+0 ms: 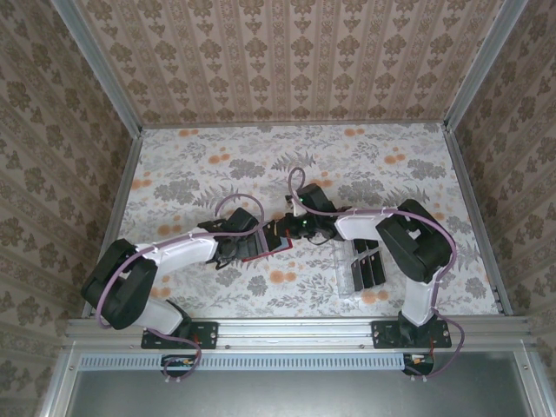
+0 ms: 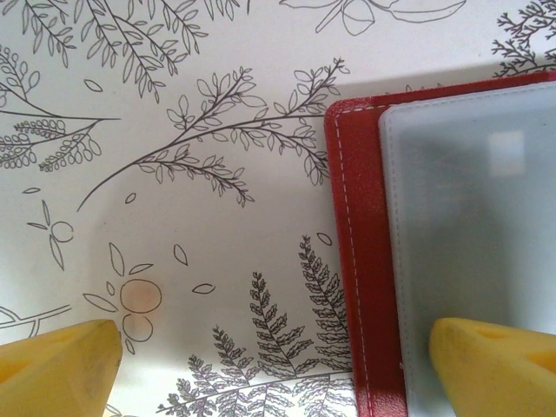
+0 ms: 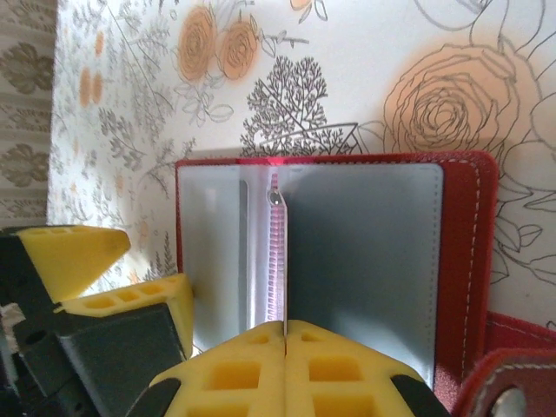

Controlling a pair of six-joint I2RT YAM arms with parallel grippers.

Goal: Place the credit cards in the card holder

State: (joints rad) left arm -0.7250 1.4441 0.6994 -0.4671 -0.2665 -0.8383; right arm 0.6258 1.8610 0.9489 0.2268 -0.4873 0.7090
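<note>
Over the open red card holder (image 3: 480,261), left pincer (image 2: 274,369) apart, right pincer (image 3: 285,337) together.

left claw (image 2: 276,369) spread wide, right claw (image 3: 285,337) pinched

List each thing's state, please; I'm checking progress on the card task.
card holder: lying open on the table.
left gripper: open, one finger over the holder.
right gripper: shut on a credit card held edge-on above the holder.
other credit cards: slotted in the clear tray.
</note>
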